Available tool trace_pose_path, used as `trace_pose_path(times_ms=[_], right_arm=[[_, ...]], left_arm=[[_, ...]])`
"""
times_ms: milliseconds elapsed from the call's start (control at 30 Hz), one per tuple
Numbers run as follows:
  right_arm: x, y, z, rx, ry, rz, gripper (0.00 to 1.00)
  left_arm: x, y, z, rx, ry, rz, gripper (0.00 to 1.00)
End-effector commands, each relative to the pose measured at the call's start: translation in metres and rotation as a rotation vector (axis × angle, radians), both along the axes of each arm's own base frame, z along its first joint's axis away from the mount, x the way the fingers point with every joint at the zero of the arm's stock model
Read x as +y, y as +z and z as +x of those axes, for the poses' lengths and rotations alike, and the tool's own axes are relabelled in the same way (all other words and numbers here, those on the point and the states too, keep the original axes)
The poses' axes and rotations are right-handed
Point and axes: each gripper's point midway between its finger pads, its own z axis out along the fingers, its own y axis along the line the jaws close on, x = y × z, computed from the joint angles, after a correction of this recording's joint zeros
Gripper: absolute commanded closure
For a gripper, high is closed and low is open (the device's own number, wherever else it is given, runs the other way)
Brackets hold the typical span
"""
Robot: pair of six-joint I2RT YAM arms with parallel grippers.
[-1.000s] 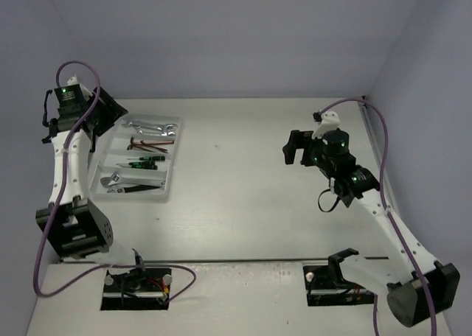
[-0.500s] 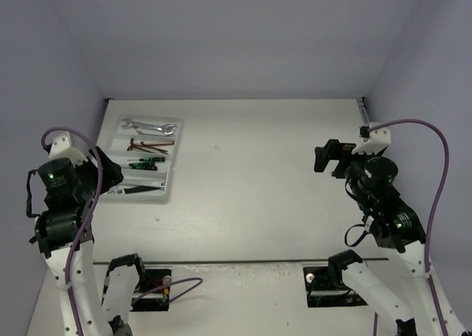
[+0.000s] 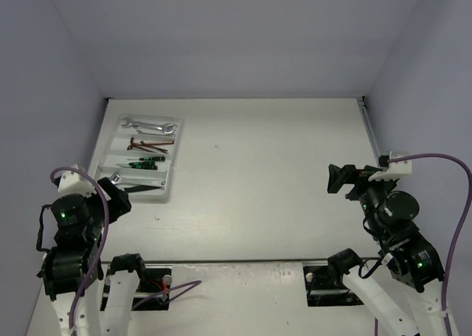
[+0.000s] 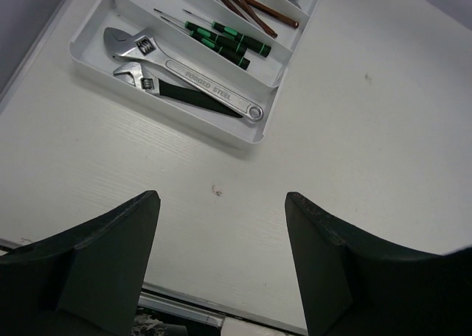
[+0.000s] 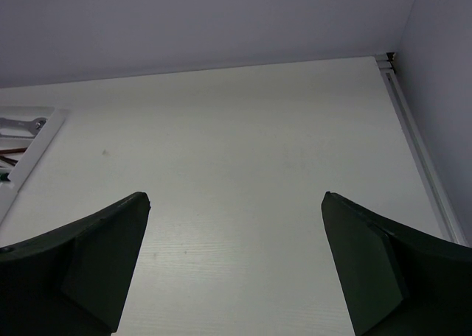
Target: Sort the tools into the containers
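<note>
Lying at the far-left part of the counter [image 3: 251, 174], the white tray [image 3: 175, 158] holds every hand tool in view. The silver wrenches [image 3: 151, 125] are in the farthest slot, then the red-brown hex keys [image 3: 151, 141], then the green-black screwdrivers [image 3: 146, 161], and the adjustable wrenches [image 4: 181, 78] fill the nearest slot. Each piece runs roughly along its slot, so the long axes lie across the counter from left to right, about parallel to its near edge. No loose piece shows outside the tray in any view.

The left tool [image 3: 113, 197] hangs above the counter by the tray's near-left corner, and its camera looks forward over the adjustable wrenches. Its fingers [image 4: 88, 262] stand wide apart with nothing between them. The right tool [image 3: 341, 179] sits well apart on the opposite side, also spread wide and empty, and catches only the tray's edge at the left margin of its own view.

Judging from this, the sorting looks finished. Should any piece need a touch, the left arm is plainly the nearer one, reaching forward with its jaws opening roughly along the slot's length.
</note>
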Motion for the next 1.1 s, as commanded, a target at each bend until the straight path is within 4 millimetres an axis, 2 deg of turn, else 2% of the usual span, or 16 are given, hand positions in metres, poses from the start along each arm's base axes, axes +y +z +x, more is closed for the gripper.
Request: trace_pose_path(times_ms=[0,167,400,1067], right_arm=[[-0.011,-0.002,0.001,-0.023,-0.067,0.006,0.0],[-0.022,-0.009,-0.003,-0.026,-0.113,-0.003,0.0],[-0.019,-0.02,-0.001,-0.004,-0.111,0.004,0.0],[-0.014,-0.01,-0.001,-0.015,-0.075,-0.004,0.0]], left_arm=[[0.006,0.013,-0.004,-0.053,0.057,0.004,0.34],[0.004,-0.001,-0.015,-0.025,0.06,-0.01,0.34],[0.002,-0.017,-0.026,-0.026,0.073,-0.027,0.34],[-0.001,-0.023,-0.032,0.022,0.032,-0.007,0.34]])
